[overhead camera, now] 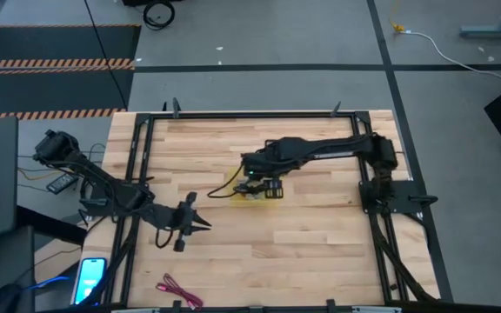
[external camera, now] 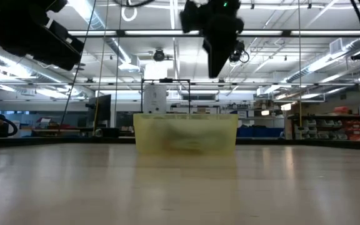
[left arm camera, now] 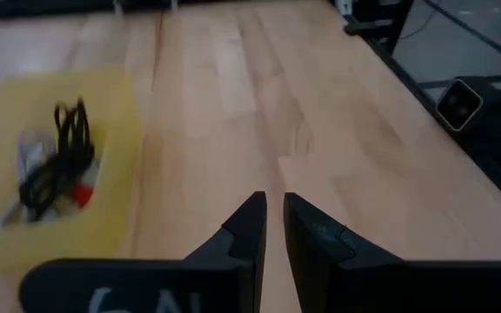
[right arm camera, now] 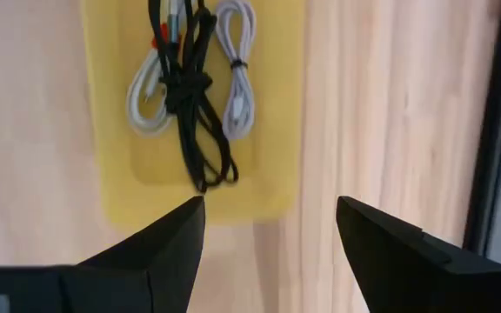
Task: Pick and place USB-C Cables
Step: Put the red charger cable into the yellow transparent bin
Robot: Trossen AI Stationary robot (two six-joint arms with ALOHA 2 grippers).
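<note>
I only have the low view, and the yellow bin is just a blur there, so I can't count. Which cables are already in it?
Observer: Three bundles lie in the yellow tray: the black cable, the white cable and the grey cable.
Operator: Where is the magenta one?
Observer: The magenta cable lies on the table near its edge, on the left arm's side.
Operator: Is the gripper over the bin carrying anything?
Observer: No. The right gripper hangs open and empty above the tray. The left gripper is moving, nearly shut.
</note>
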